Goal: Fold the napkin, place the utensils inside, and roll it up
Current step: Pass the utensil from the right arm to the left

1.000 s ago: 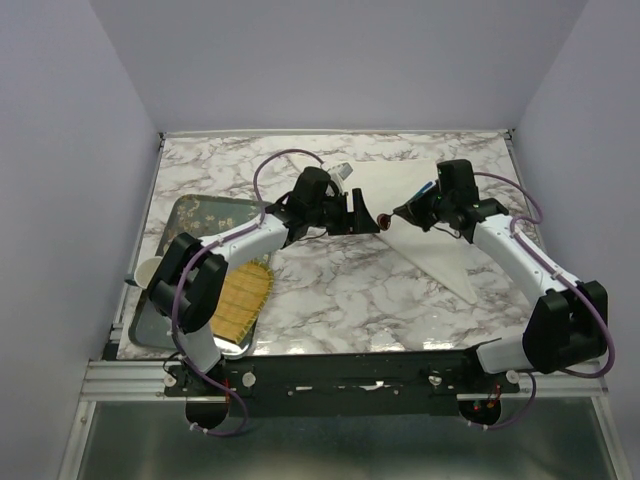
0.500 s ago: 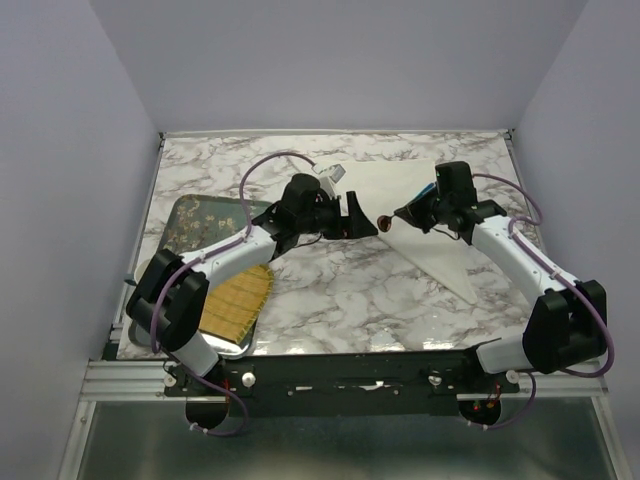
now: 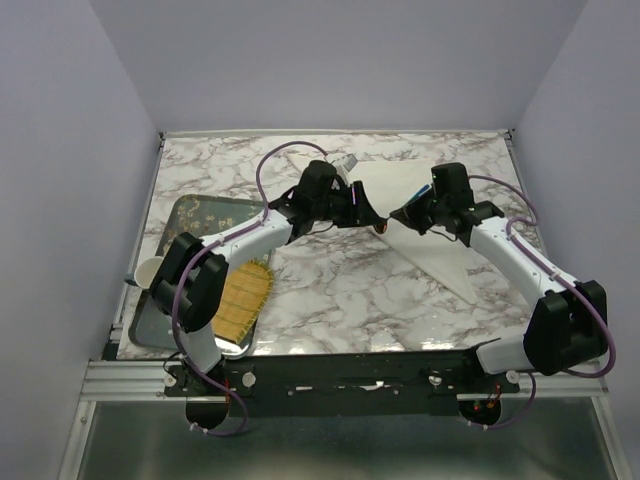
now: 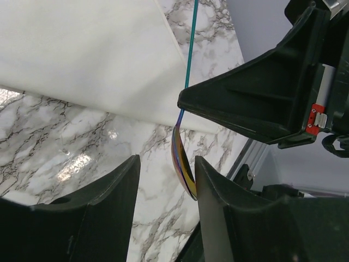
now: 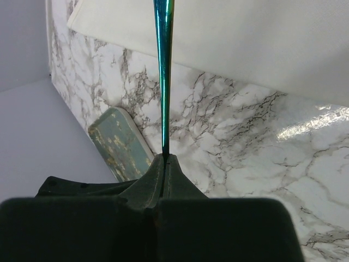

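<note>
1. Top external view
   - The napkin (image 3: 436, 258) lies on the marble table (image 3: 330, 290), right of centre. It is already folded into a flat triangle with its point toward the near edge.
   - The left gripper (image 3: 368, 213) and right gripper (image 3: 402, 215) meet tip to tip over the napkin's left edge.
   - The spoon (image 3: 383, 228) hangs between them, bowl down. It appears to be clear of the cloth.
   - A tray (image 3: 185, 215) and a yellow mat (image 3: 243, 297) sit together on the left.

2. Left wrist view
   - The left gripper (image 4: 165, 164) stands wide, holding nothing.
   - The bowl of the spoon (image 4: 184, 164) hangs in the gap, just beside the finger on the right of the view. Contact cannot be confirmed.
   - The right gripper (image 4: 182, 106) pinches the teal handle just above the bowl.
   - The napkin (image 4: 82, 54) lies below and beyond.

3. Right wrist view
   - The right gripper (image 5: 164, 161) is clamped on the spoon (image 5: 162, 54). The handle runs straight out from the closed tips.
   - The napkin (image 5: 245, 43) fills the upper right, and the tray (image 5: 117, 142) shows a corner.

4. Step in hand (judgement)
   - Folding looks complete. The utensil is in mid-air and not yet placed.
   - A handover or steadying grasp appears to be under way.

5. Next move (judgement)
   - Close the left fingers squarely on the bowl before the right gripper releases.
   - Alternatively, lower the spoon flat onto the cloth, inside its edges, before rolling.
</note>
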Motion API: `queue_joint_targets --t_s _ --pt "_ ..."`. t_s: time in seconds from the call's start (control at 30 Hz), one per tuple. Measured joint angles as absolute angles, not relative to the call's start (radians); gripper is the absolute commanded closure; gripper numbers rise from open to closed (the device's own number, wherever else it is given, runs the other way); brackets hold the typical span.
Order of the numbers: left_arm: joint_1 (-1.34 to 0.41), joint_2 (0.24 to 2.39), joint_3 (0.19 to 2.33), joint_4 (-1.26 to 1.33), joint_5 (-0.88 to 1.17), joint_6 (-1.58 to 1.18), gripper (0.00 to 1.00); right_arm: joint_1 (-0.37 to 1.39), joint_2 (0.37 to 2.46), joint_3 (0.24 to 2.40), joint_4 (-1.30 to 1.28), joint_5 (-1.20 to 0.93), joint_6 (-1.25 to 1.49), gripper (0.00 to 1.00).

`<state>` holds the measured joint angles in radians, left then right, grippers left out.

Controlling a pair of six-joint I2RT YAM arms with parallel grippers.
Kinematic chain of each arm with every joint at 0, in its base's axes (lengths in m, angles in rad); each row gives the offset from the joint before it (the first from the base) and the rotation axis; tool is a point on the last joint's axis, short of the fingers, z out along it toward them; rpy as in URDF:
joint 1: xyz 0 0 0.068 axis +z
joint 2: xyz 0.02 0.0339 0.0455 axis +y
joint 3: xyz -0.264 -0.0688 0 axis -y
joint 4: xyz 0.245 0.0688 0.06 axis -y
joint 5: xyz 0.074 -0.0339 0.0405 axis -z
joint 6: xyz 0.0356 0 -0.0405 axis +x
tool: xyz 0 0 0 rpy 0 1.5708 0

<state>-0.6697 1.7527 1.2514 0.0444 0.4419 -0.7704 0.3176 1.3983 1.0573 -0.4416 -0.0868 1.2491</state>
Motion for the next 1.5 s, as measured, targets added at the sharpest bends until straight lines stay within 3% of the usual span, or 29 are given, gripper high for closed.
queue_joint_targets --t_s 0.1,0.17,0.27,0.4,0.5,0.57,0.63,0.77,0.9,0.97,1.07,1.27,1.5 --pt "-0.670 1.753 1.269 0.009 0.438 -0.760 0.53 0.318 1.396 1.057 -0.441 -0.087 1.249 0.99" --pt "-0.670 1.754 1.275 -0.002 0.438 -0.755 0.44 0.319 1.393 1.051 -0.438 -0.088 1.249 0.99" --pt "-0.670 1.756 1.277 -0.012 0.439 -0.753 0.39 0.320 1.382 1.033 -0.435 -0.088 1.250 0.99" --pt "-0.676 1.784 1.286 -0.010 0.464 -0.759 0.46 0.320 1.380 1.029 -0.435 -0.092 1.254 0.99" --pt "-0.689 1.811 1.288 -0.011 0.479 -0.765 0.63 0.320 1.377 1.029 -0.435 -0.093 1.253 0.99" --pt "-0.694 1.821 1.288 -0.017 0.489 -0.769 0.88 0.320 1.372 1.028 -0.435 -0.093 1.249 1.00" --pt "-0.696 1.822 1.289 -0.018 0.497 -0.772 1.00 0.320 1.369 1.028 -0.435 -0.099 1.240 1.00" --pt "-0.692 1.822 1.322 -0.084 0.490 -0.744 1.00 0.320 1.364 1.028 -0.412 -0.131 1.157 0.53" --pt "-0.680 1.822 1.401 -0.219 0.474 -0.676 1.00 0.320 1.364 1.041 -0.391 -0.159 0.886 0.38" --pt "-0.661 1.822 1.430 -0.283 0.472 -0.634 1.00 0.329 1.351 1.051 -0.371 -0.155 0.667 0.38" --pt "-0.638 1.822 1.433 -0.363 0.472 -0.590 1.00 0.394 1.299 1.039 -0.334 -0.123 0.358 0.25" --pt "-0.622 1.809 1.344 -0.491 0.472 -0.523 1.00 0.705 1.141 0.855 -0.212 -0.052 -0.392 0.25" --pt "-0.621 1.744 1.263 -0.565 0.480 -0.478 1.00 0.703 1.121 0.752 -0.191 -0.118 -0.885 0.32"
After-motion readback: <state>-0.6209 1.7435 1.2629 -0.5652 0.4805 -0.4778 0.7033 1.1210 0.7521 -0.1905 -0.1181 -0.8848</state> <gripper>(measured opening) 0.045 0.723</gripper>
